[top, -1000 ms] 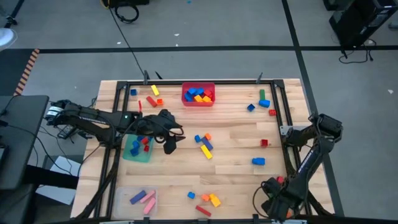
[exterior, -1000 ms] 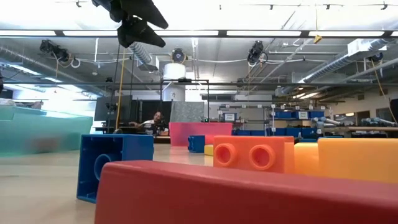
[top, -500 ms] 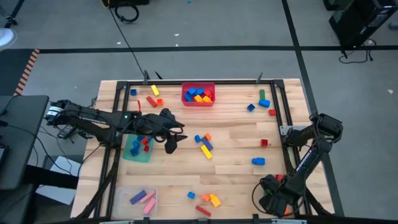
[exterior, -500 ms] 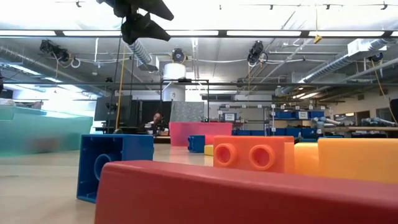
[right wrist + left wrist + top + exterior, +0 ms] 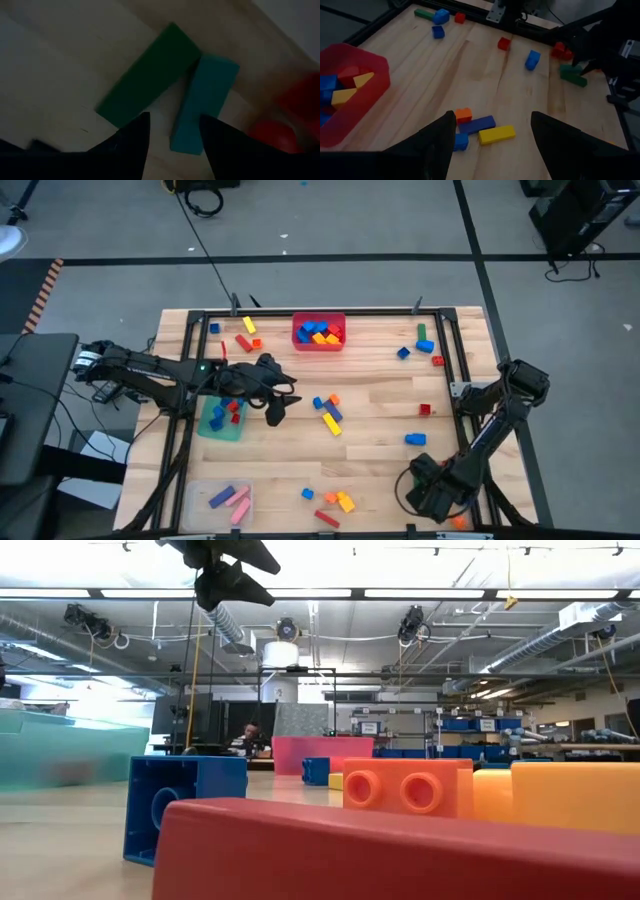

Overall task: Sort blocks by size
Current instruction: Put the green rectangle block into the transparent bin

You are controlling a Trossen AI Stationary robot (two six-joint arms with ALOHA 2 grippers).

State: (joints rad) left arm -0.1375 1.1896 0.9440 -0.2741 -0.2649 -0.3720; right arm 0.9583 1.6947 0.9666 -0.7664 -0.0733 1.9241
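We are working at a wooden table (image 5: 380, 395) that fills the middle of the high view, with the blocks scattered over it. Our left gripper (image 5: 277, 412) is hovering left of centre in that frame, just right of the teal bin (image 5: 206, 427), which is holding a few small red and blue pieces. Its fingers (image 5: 438, 137) are standing well apart and holding nothing; between them in the left wrist view we are seeing a cluster of an orange cube (image 5: 463, 115), a blue bar (image 5: 477, 124) and a yellow bar (image 5: 496, 134) lying on the wood.

Our right gripper (image 5: 428, 492) is sitting low at the lower right of the high frame, near the table's front edge. In the right wrist view its two fingers (image 5: 134, 143) are parted with a gap between them and gripping nothing; just past them a green block (image 5: 147, 75) and a teal block (image 5: 204, 102) are lying side by side and touching at one end, with something red (image 5: 295, 117) beyond.

At the top centre of the high view a red bin (image 5: 319, 335) is holding blue, yellow and orange bricks. At the lower left a clear bin (image 5: 195, 502) is holding pink and blue bars. Loose pieces are also lying at the upper left, the upper right and along the bottom edge.

In the low view a red bar (image 5: 400, 850) is filling the foreground, with a blue block (image 5: 180, 805) and an orange block (image 5: 405, 788) behind it.
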